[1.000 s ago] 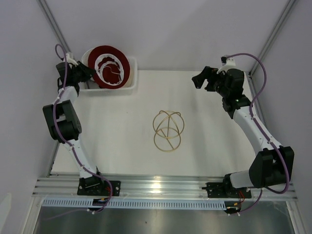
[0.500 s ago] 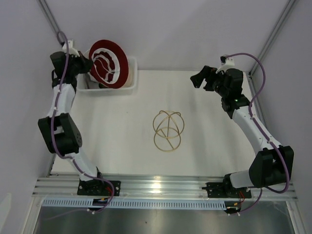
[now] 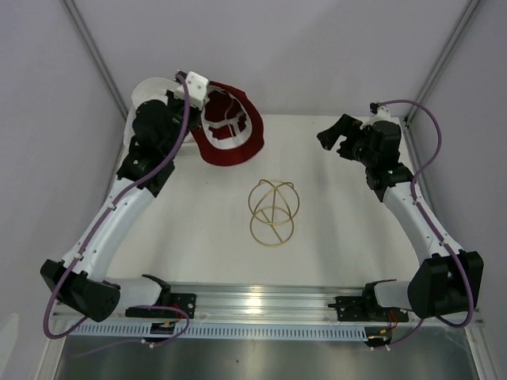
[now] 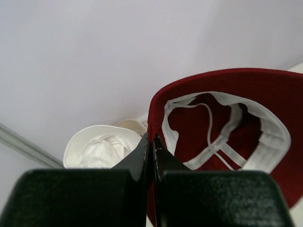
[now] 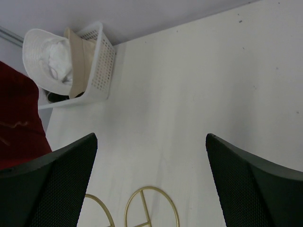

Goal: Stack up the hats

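Dark red hat lifted out, upturned, white band inside

White table, a gold wire frame of linked rings lying near its middle, a white mesh basket at the far left corner.

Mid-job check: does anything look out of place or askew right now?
Nothing is spilled or damaged. The dark red hat hangs tilted from the left gripper, pinched by its brim edge, with its white inner band showing. The white hat and beige hat lean on edge in the basket. A gold wire frame lies on the table.
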Controlling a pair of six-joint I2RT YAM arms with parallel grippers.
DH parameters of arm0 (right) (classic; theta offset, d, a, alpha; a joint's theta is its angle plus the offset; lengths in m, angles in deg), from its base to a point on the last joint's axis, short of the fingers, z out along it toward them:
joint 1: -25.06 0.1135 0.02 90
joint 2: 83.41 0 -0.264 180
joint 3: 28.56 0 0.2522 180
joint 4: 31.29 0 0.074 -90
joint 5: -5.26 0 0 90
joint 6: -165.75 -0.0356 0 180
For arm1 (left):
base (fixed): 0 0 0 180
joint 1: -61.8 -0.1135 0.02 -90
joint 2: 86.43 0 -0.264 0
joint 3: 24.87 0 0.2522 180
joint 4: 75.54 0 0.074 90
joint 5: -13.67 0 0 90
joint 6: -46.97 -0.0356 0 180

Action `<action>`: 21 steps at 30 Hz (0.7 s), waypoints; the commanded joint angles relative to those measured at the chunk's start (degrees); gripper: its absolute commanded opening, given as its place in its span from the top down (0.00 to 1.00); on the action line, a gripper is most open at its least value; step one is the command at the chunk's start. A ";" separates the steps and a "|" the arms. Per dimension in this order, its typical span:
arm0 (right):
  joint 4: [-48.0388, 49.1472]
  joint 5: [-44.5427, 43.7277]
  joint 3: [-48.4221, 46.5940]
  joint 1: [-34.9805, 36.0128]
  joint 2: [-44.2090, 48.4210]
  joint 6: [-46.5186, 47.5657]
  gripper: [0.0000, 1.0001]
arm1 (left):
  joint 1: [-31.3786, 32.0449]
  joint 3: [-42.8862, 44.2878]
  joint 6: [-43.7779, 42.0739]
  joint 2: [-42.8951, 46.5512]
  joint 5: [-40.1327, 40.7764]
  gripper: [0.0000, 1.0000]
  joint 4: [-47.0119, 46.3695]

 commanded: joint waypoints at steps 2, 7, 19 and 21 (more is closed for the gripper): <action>-3.78 0.25 0.42 -0.57 3.85 -0.62 0.01 | 10.31 0.50 -8.97 0.09 12.62 0.99 3.38; -3.52 -0.10 2.09 -0.58 7.89 -0.80 0.01 | 17.98 9.88 -6.17 -8.93 18.85 0.99 13.82; -4.40 -0.54 2.27 -0.93 7.02 -0.88 0.01 | 29.24 16.41 -1.08 -14.25 23.01 0.99 24.83; -4.75 -0.45 2.18 -0.84 6.76 -0.97 0.01 | 30.20 16.32 -0.63 -11.87 20.81 0.99 27.64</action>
